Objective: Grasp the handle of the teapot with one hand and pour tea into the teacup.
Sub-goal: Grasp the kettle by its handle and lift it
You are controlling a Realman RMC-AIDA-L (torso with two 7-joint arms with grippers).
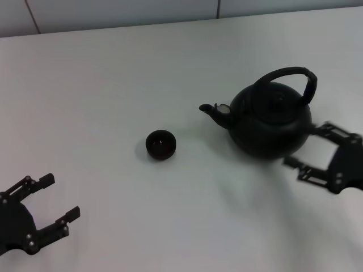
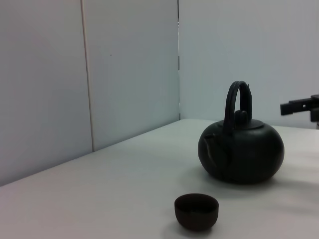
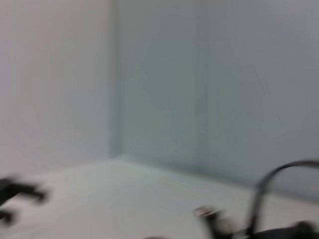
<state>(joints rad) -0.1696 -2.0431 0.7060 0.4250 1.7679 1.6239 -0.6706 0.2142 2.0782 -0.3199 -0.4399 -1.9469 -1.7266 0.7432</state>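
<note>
While the large, squat matte-black teapot point(image 1: 271, 123) is being left standing on the white table point(image 1: 113, 85), right of centre with its short spout aimed left, nothing is yet being gripped. The tiny round black handleless teacup point(image 1: 161, 144) is being kept well apart from it, to the left and slightly nearer, roughly in line with the spout. The right gripper point(image 1: 309, 152) is being held just beside the pot's near-right flank, fingers spread wide and empty, lower than the hoop. The left gripper point(image 1: 58, 197) is being parked at the near-left corner, also spread and empty.

Handling notes, as judgement: the pot is being taken as rigid and probably heavy, heavier if filled; its matte skin is being read as not very slippery. The tall arched black handle point(image 1: 295, 79) is being proposed as the hold, best on its thicker wrapped right side near the crown, so swinging is limited. The cup is being treated as light and easily knocked; a slow tilt is advised.
</note>
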